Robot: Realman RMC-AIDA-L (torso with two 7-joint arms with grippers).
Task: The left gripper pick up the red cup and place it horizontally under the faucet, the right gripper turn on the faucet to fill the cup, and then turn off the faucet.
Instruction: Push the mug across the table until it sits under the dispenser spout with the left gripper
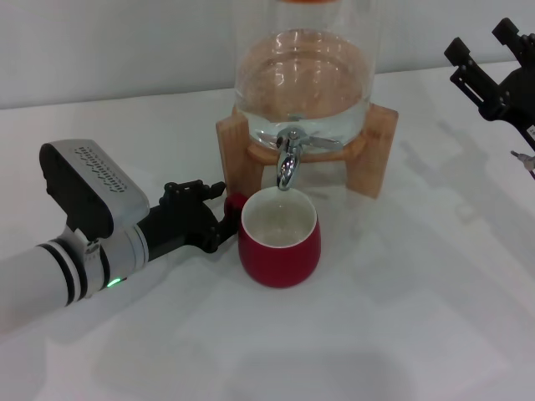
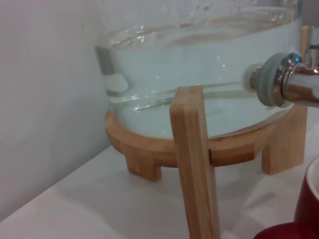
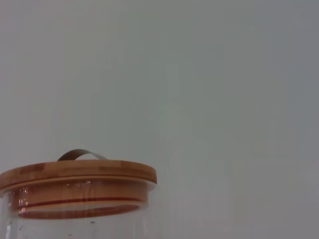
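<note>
left gripper [image 1: 219, 219] clamps red cup [image 1: 280, 239] handle | cup upright under faucet [image 1: 288, 159] | right gripper [image 1: 485, 63] raised, fingers spread

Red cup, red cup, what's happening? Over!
Left tool at the red cup handle. Cup upright under the faucet. Right tool raised, away from faucet. Nothing in the way.

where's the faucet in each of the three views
Head view: the faucet is at centre, just above the red cup.
Left wrist view: its chrome body juts in at the right edge.
Right wrist view: not in it.
Shared landmark: the glass dispenser.
</note>
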